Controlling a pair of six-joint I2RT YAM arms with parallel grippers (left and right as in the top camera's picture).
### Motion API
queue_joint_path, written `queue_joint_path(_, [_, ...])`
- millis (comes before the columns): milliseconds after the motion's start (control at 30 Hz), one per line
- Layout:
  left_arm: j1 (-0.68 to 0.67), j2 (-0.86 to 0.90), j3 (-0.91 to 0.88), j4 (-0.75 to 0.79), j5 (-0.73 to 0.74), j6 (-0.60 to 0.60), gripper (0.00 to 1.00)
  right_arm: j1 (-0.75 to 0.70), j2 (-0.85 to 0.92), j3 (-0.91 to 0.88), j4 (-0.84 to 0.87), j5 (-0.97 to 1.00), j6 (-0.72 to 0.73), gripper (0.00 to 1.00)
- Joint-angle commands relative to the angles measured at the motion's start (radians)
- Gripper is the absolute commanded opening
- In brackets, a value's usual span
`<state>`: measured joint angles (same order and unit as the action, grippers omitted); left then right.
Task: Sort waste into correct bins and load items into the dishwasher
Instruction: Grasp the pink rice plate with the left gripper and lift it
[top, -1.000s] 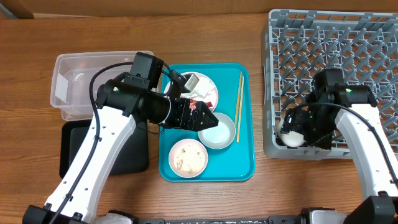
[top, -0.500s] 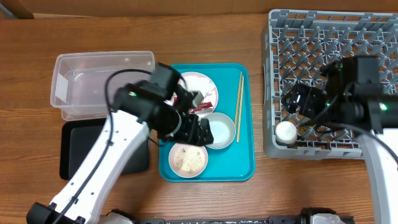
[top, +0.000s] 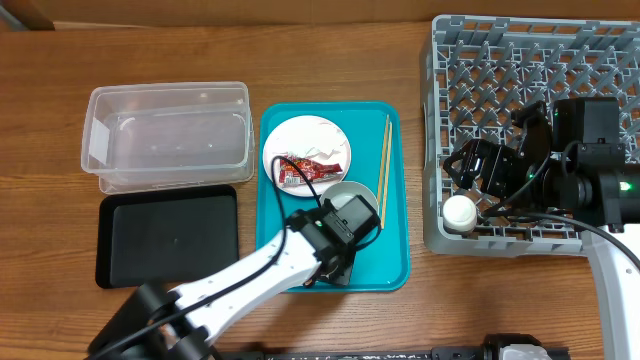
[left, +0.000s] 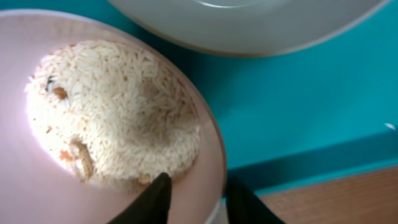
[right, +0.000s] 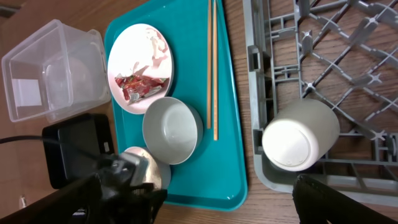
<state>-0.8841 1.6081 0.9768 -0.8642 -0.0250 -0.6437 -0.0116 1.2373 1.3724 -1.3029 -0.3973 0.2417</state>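
My left gripper is closing on the rim of the small white plate, which holds rice: one finger inside, one outside. From overhead, the left gripper and its arm cover that plate on the teal tray. The bowl sits just behind it. The large plate carries the red wrapper and a tissue. Chopsticks lie along the tray's right side. My right gripper hangs open above the dish rack, over the white cup, which lies in the rack's near-left corner.
The clear tub stands left of the teal tray, with the flat black tray in front of it. Bare wooden table shows between the teal tray and the rack. My left arm stretches from the near edge up to the small plate.
My left gripper has swung from above the large plate and bowl down to the small plate and is closing on its rim. My right gripper rose off the cup, now in the rack.
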Motion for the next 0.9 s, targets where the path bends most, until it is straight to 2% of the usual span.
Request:
queue_joint_path(0, [-0.005, 0.027, -0.003, 0.017, -0.052, -0.019, 0.15, -0.001, 0.001, 0.021, 0.0, -0.016, -0.006, 1.0])
queue_joint_path(67, [-0.005, 0.034, -0.003, 0.019, -0.066, -0.017, 0.05, -0.001, 0.002, 0.021, 0.001, -0.016, -0.006, 1.0])
queue_joint_path(200, [-0.008, 0.045, -0.004, 0.032, -0.068, 0.039, 0.04, -0.001, 0.003, 0.021, 0.0, -0.016, -0.006, 1.0])
queue_joint_path(333, [-0.008, 0.068, -0.004, 0.032, -0.068, 0.054, 0.07, -0.001, 0.003, 0.021, 0.0, -0.016, -0.006, 1.0])
queue_joint_path(367, [-0.008, 0.072, -0.004, 0.032, -0.069, 0.054, 0.1, -0.001, 0.003, 0.021, 0.0, -0.016, -0.006, 1.0])
queue_joint_path(433, [-0.008, 0.082, -0.004, 0.031, -0.074, 0.055, 0.26, -0.001, 0.003, 0.021, -0.001, -0.016, -0.006, 1.0])
queue_joint_path(467, [-0.008, 0.087, -0.004, 0.031, -0.08, 0.055, 0.28, -0.001, 0.003, 0.021, -0.001, -0.016, -0.006, 1.0])
queue_joint_path(500, [-0.008, 0.092, -0.004, 0.029, -0.082, 0.057, 0.28, -0.001, 0.003, 0.021, -0.001, -0.016, -0.006, 1.0])
queue_joint_path(600, [-0.008, 0.103, -0.004, 0.029, -0.082, 0.057, 0.14, -0.001, 0.003, 0.021, -0.001, -0.016, -0.006, 1.0])
queue_joint_path(633, [-0.008, 0.105, -0.004, 0.028, -0.082, 0.057, 0.04, -0.001, 0.003, 0.021, -0.001, -0.016, -0.006, 1.0])
queue_joint_path(767, [-0.008, 0.1, 0.002, 0.01, -0.074, 0.047, 0.04, -0.001, 0.003, 0.021, -0.001, -0.016, -0.006, 1.0])
queue_joint_path(867, [-0.003, 0.077, 0.024, -0.042, -0.08, -0.015, 0.04, -0.001, 0.003, 0.021, 0.0, -0.016, -0.006, 1.0])
